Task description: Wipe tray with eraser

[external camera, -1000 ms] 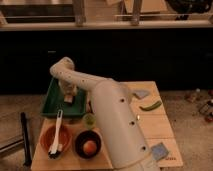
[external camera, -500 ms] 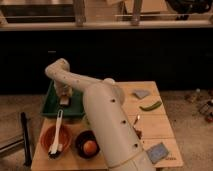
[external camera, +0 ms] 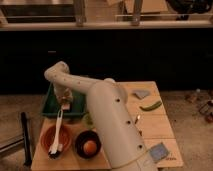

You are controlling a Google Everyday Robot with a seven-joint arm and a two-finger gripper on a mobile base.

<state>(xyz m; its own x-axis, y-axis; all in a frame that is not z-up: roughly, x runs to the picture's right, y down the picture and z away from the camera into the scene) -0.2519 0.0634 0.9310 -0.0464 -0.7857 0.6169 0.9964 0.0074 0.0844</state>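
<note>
The dark-green tray (external camera: 51,104) lies at the back left of the wooden table. My white arm bends over it from the right, and the gripper (external camera: 65,99) hangs down into the tray near its middle. It is shut on the small eraser (external camera: 66,106), pale on top and tan below, which rests on the tray floor. The arm hides the right part of the tray.
In front of the tray an orange bowl (external camera: 50,139) holds a white-handled brush (external camera: 58,131). A dark bowl (external camera: 88,145) holds an orange ball. A green pod (external camera: 151,106) and two grey-blue pads (external camera: 141,93) (external camera: 159,151) lie to the right. A black post (external camera: 24,137) stands left of the table.
The gripper with the eraser slid a little left in the tray. The arm's elbow swung along with it.
</note>
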